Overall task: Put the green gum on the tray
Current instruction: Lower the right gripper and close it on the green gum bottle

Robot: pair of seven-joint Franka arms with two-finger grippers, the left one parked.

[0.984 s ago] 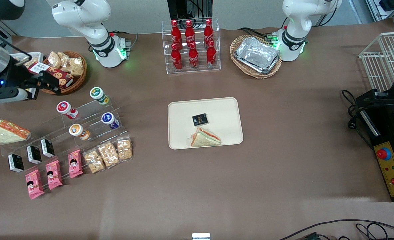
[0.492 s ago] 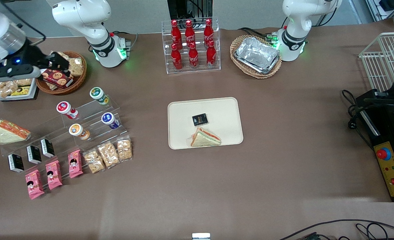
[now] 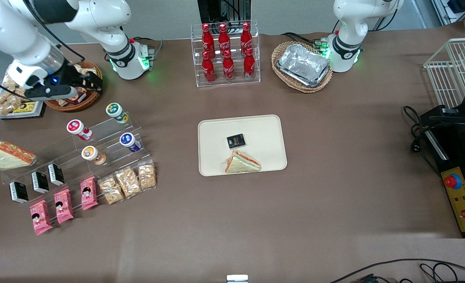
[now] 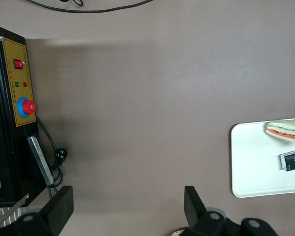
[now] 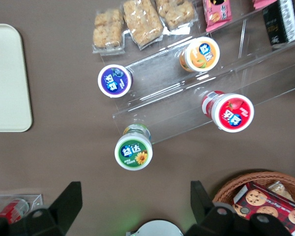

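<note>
Standing on the top step of a clear acrylic riser (image 3: 98,137), the green-lidded white gum canister (image 3: 117,112) (image 5: 133,152) occupies the upper left of the front frame. The two-finger gripper (image 3: 89,80) (image 5: 132,199) hangs spread wide and empty above a wicker basket (image 3: 83,100). The flat beige tray (image 3: 264,129) lies mid-counter.
</note>
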